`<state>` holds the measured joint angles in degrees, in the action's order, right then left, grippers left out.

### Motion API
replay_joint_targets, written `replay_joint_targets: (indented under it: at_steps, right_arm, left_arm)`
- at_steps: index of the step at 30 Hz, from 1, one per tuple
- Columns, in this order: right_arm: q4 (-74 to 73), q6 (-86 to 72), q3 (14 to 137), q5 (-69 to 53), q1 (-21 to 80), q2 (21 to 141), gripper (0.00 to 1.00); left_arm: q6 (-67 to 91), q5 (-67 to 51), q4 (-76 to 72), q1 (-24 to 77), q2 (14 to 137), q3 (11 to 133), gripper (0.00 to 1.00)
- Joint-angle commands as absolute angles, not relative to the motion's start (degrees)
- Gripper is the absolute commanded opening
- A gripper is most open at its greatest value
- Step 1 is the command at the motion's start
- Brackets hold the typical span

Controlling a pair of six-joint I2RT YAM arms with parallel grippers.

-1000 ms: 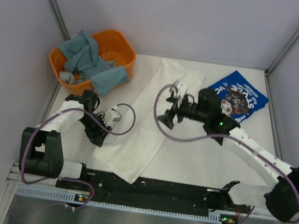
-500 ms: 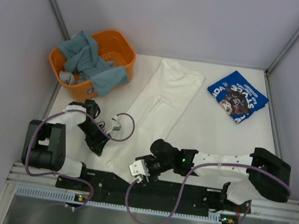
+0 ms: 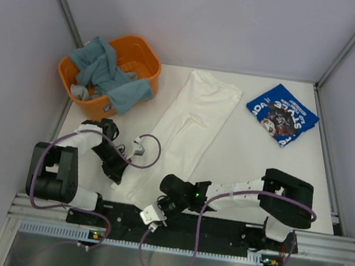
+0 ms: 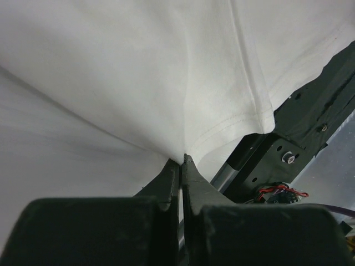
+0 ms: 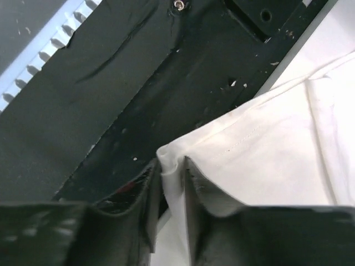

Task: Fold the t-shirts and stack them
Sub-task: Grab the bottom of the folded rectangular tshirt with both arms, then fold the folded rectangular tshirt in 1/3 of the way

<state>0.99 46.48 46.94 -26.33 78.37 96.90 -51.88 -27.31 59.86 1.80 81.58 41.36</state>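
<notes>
From above, shows the white t-shirt point(image 3: 191, 118) stretched in a long diagonal across the table point(image 3: 239, 161), from upper centre down to lower left of centre. Shows the blue t-shirt point(image 3: 281, 114) folded and well apart at upper right, lettering up. Places the orange basket point(image 3: 149, 59) at upper left, with grey-blue cloth point(image 3: 106, 73) spilling over its rim. Finds the left gripper point(image 3: 118, 168) at the white shirt's left edge, low in the frame, and the right gripper point(image 3: 166, 203) at its bottom corner, just above the black rail point(image 3: 230, 232); cannot tell the jaws from here. From the left wrist, fills most of the frame with white cloth. Shows both fingers pressed together at bottom centre, pinching a raised fold of the white t-shirt, the stitched hem corner just to the right, over the rail. From the right wrist, shows the hemmed corner of the white t-shirt standing between the two fingers at lower centre, both touching it, jaws closed down on the cloth. Leaves the black rail across the upper left.
</notes>
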Motion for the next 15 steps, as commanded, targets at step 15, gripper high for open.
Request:
replay_joint_targets:
  at_steps: [15]
  right_arm:
    - [1.4,33.0,46.6,-23.8,60.5,82.9,0.0]
  left_arm:
    - [-41.0,-32.5,68.3,7.2,89.0,67.0,0.0]
